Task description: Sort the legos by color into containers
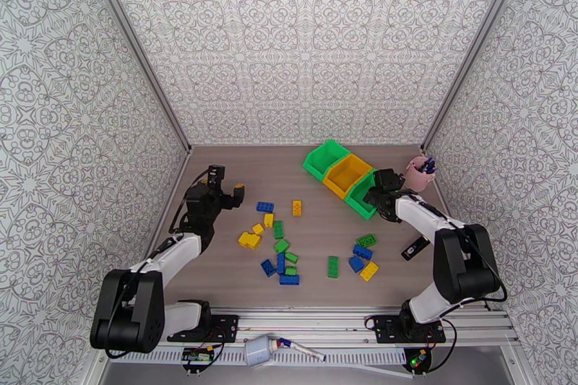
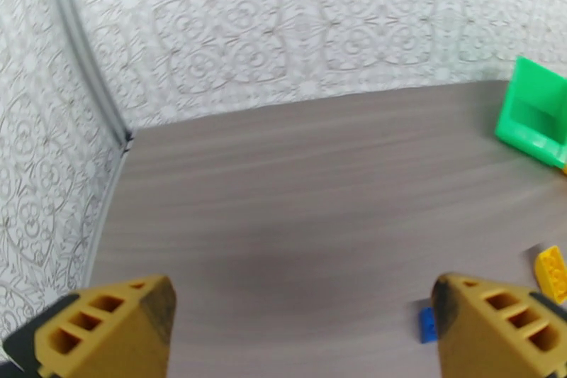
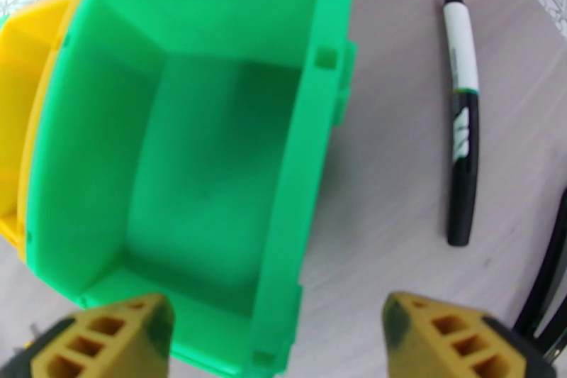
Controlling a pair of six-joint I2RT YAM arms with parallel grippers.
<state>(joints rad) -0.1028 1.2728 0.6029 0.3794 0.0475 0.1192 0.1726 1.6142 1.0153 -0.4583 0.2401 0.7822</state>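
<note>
Yellow, green and blue legos (image 1: 282,245) lie scattered across the middle of the table, with a smaller group (image 1: 363,255) to the right. The containers (image 1: 345,175) stand in a row at the back right: a green bin (image 1: 325,159), a yellow bin (image 1: 347,175) and another green bin (image 1: 361,200). My right gripper (image 1: 376,195) hangs open over that nearest green bin (image 3: 177,159), which is empty inside; nothing is between its fingers (image 3: 106,337). My left gripper (image 1: 225,190) is wide open and empty over bare table at the left. Off its right fingertip (image 2: 496,323) lie a blue lego (image 2: 425,324) and a yellow lego (image 2: 553,273).
A black-and-white marker pen (image 3: 461,117) lies right of the green bin, and a pink cup (image 1: 421,173) of pens stands behind it. A black object (image 1: 415,248) rests near the right arm. Patterned walls close the table on three sides.
</note>
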